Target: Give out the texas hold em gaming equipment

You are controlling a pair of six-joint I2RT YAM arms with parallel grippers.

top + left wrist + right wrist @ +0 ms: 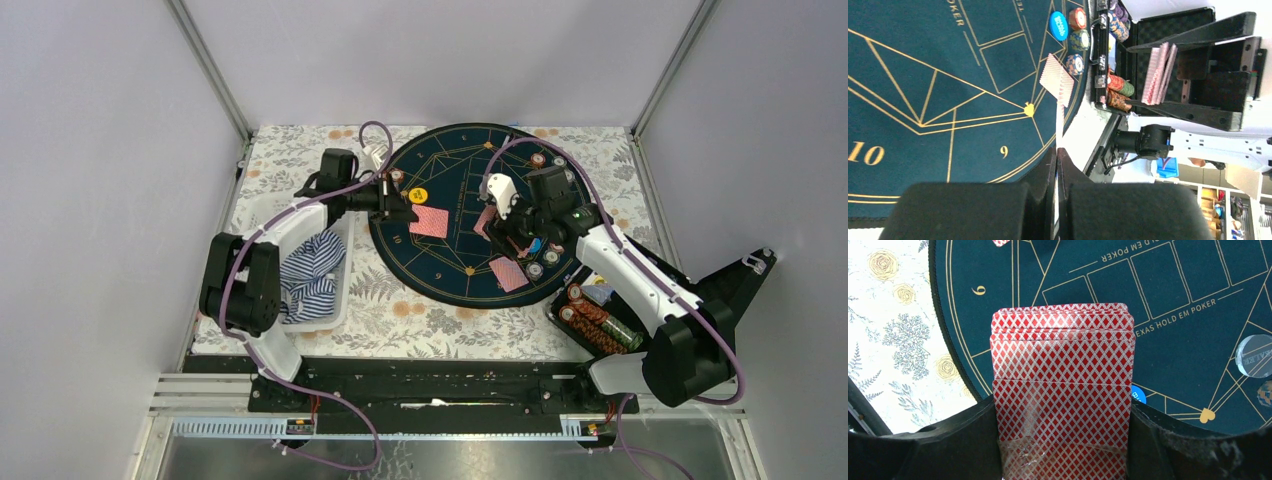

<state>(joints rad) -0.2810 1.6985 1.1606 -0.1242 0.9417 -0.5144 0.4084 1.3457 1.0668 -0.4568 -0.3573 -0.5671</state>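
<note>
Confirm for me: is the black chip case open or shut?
Open. The case shows its foam lining, with chip rows and spare cards exposed inside.

mat (1173, 365) txt: "HOLD EM POKER" | nos: "10"

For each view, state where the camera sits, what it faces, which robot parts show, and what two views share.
Top external: above, behind; looks down on mat; left arm, right arm show.
Left wrist: faces across mat to case; left gripper pinches card.
Right wrist: faces mat; right gripper holds deck.
Both wrist views share blue disc.
</note>
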